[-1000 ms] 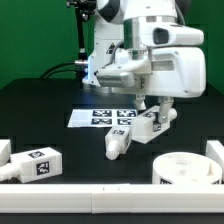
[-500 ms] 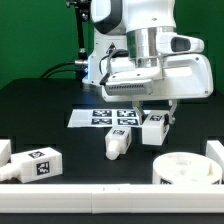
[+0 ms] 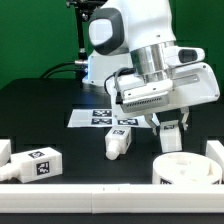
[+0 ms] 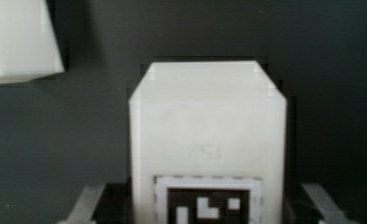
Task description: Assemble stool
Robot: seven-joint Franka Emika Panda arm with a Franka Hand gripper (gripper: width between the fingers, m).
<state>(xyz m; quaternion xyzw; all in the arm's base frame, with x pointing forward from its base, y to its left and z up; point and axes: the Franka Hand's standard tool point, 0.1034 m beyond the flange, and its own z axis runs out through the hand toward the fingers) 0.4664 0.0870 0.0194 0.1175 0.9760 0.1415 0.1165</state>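
**Stool assembly: one leg gripped beside the seat disc**

The Panda arm leans over the black desk. The seat disc, rim upward, lies at the desk's front edge, near the corner on the exterior view's right. The gripper is clamped on the first leg, with its fingers against both flanks (the tag faces the wrist camera). This leg is held roughly level just behind the disc's far rim; whether the two touch cannot be judged. The second leg lies tilted mid-desk, just in front of the marker board. The third leg lies along the front edge, toward the corner on the exterior view's left.
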